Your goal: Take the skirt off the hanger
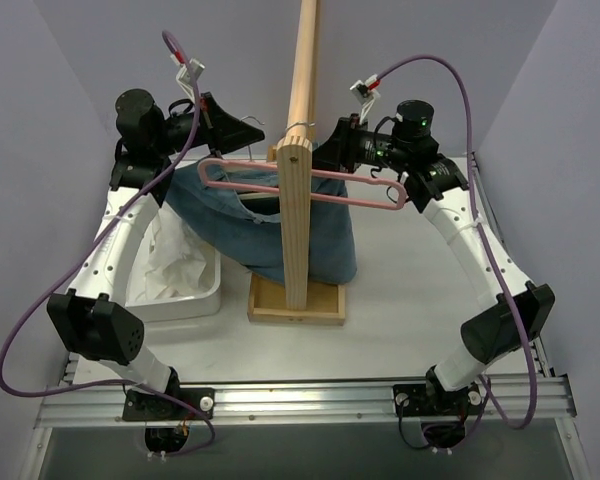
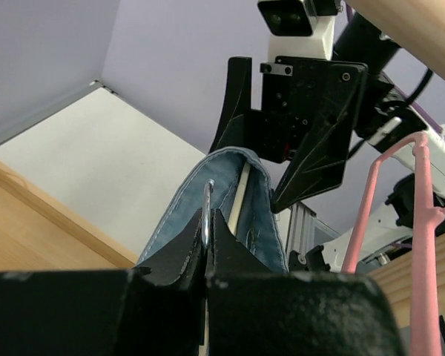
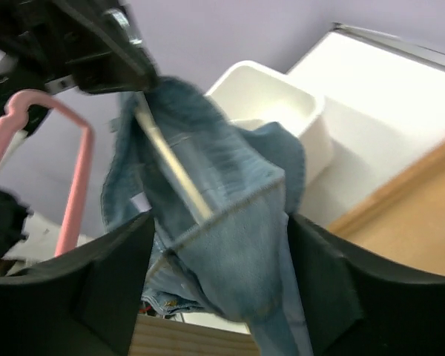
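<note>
White crumpled fabric lies in the bin at the left, away from both grippers. The pink hanger (image 1: 360, 198) hangs bare across the wooden post; it also shows as the pink hanger (image 2: 423, 222) and the pink hanger (image 3: 78, 185) in the wrist views. A blue denim garment (image 1: 310, 235) hangs on an off-white hanger bar (image 2: 241, 200). My left gripper (image 2: 209, 211) is shut on that hanger's thin metal hook (image 2: 206, 194). My right gripper (image 3: 219, 222) is open, with the denim garment (image 3: 230, 222) between its fingers.
A wooden stand has an upright post (image 1: 295, 200), a flat base (image 1: 295, 305) and a long pole (image 1: 305, 60) rising behind. A white bin (image 1: 195, 300) sits left of the base. Purple cables loop beside both arms.
</note>
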You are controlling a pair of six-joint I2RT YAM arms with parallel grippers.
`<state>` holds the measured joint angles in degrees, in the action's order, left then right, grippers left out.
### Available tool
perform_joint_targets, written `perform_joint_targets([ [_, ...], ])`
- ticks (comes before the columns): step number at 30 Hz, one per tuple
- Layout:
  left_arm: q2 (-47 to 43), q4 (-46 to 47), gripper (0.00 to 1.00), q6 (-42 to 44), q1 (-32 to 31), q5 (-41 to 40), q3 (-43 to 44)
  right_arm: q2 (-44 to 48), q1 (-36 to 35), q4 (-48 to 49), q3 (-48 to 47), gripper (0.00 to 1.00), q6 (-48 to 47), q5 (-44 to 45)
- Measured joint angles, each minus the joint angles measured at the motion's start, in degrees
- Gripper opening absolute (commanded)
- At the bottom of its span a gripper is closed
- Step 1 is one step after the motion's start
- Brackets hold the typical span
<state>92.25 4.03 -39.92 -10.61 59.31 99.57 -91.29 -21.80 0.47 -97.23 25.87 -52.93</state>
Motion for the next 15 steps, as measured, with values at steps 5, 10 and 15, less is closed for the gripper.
perform_joint_targets([
  [5,-4.63,-3.61,0.02,3.34,-1.09,-5.77,-2.51,5.25,0.48,-7.41,1.4,1.0,1.99,13.97],
  [10,-6.43,-3.93,0.02,5.68,-2.43,-9.07,-3.26,9.14,5.01,-10.23,2.91,1.0,6.91,21.4],
  [15,-6.62,-4.0,0.02,7.93,-3.65,-11.26,-5.81,8.04,7.19,-13.73,2.1,1.0,10.05,23.93],
])
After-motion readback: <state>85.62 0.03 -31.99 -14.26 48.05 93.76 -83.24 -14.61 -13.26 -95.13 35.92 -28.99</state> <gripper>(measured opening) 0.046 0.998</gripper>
